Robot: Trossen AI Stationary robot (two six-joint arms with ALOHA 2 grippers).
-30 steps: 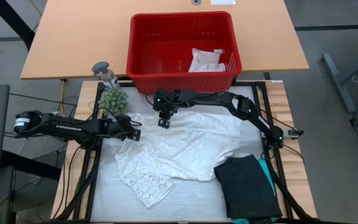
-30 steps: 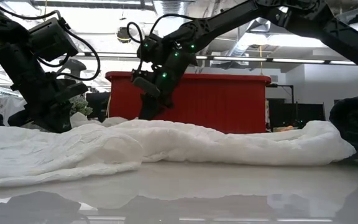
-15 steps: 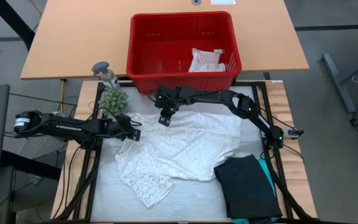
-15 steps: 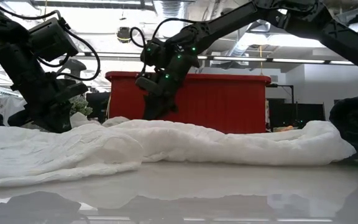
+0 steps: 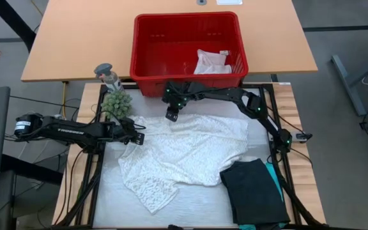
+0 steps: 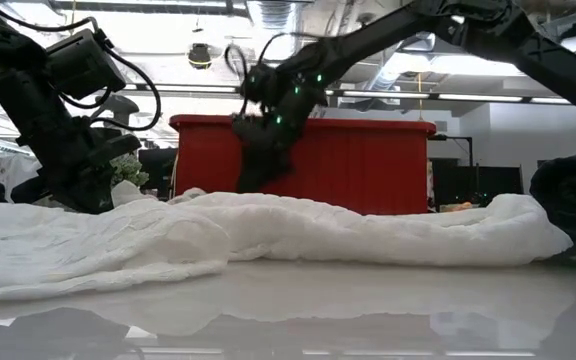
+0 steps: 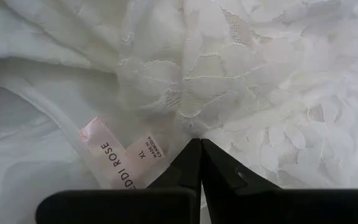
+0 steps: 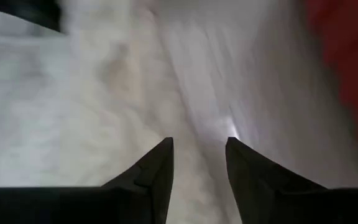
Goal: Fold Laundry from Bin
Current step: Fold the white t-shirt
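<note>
Lace top (image 7: 241, 81) pinched in left gripper (image 7: 200, 147)'s closed fingertips.

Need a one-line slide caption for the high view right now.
White lacy top spread on the table, left gripper pinching its edge, right gripper open near the red bin.

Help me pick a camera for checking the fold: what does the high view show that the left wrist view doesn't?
Only the high view shows the red bin, the small white cloth inside it, the black garment and the open right gripper. Only the left wrist view shows the pink label and the left gripper pinched shut on fabric. Both show the white lacy top.
</note>
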